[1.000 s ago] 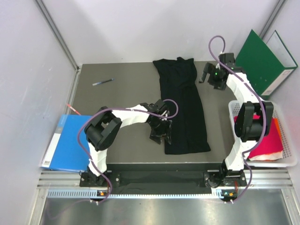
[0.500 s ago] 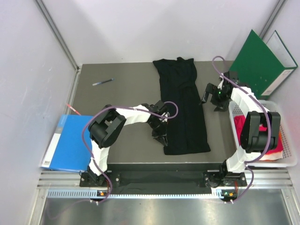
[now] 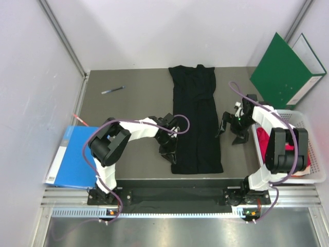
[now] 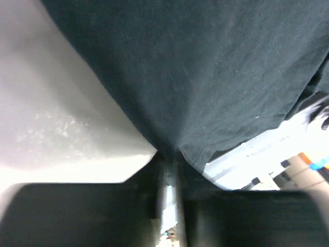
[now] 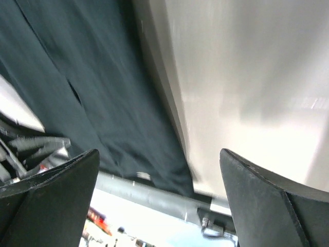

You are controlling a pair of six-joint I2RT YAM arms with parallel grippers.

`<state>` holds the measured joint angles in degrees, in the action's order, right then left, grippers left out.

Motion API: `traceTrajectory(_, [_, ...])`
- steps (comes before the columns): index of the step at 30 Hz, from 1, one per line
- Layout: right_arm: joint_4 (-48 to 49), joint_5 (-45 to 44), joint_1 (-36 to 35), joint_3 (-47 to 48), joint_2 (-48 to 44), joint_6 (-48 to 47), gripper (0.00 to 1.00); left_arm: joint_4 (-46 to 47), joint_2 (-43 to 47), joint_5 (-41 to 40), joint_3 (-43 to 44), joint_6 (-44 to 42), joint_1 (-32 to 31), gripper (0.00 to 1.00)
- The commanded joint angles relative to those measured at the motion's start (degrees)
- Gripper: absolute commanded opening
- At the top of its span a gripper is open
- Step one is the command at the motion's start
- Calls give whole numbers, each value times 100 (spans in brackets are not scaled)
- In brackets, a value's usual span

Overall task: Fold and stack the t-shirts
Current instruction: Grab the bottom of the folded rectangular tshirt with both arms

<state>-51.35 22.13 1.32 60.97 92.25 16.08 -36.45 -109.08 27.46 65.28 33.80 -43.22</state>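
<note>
**Progress.** The black t-shirt [image 3: 198, 118] is laid lengthwise down the middle of the bench [image 3: 128, 108], with the collar toward the far edge and the hem toward the near edge. It is narrowed to a long strip, so the side folds are judged done. The crosswise folds are judged not yet made. The magenta-red t-shirt [image 3: 262, 138] is seen bunched in the white basket [image 3: 316, 172] at the right edge and is not folded, as far as can be told. No stack is formed, so of 2 shirts, 0 are finished.

**Tools.** The left tool [image 3: 171, 151] is closed on the left edge of the black t-shirt near the hem. In the left wrist view the cloth is drawn into a pinch between the fingers. The right tool [image 3: 230, 133] is held wide open just beside the shirt's right edge, and nothing is gripped.

**Materials.**
- Black t-shirt: soft matte knit, fine weave, shallow creases.
- Bench: smooth, flat grey surface.
- Basket: rigid white lattice.
- Green folder [image 3: 280, 64]: stiff board, propped at the far right corner.
- Blue folder [image 3: 72, 157]: laid flat by the left edge.
</note>
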Motion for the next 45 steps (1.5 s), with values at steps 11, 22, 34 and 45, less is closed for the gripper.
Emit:
traceTrajectory(11, [-657,748,17,-1710,-1402,-44,91,110,396,-462,-893,109,-2,65])
traceTrajectory(22, [-174,661,-88,-2124,-1007,167,58,1121,247,-66,-1175,873,-11,55])
traceTrajectory(34, [204,406,-299,-2116,-314,159,52,1052,-237,-259,-525,804,-2,34])
traceTrajectory(45, [250,1170,-528,-2239,119,80,0,806,-237,-250,-428,795,24,0])
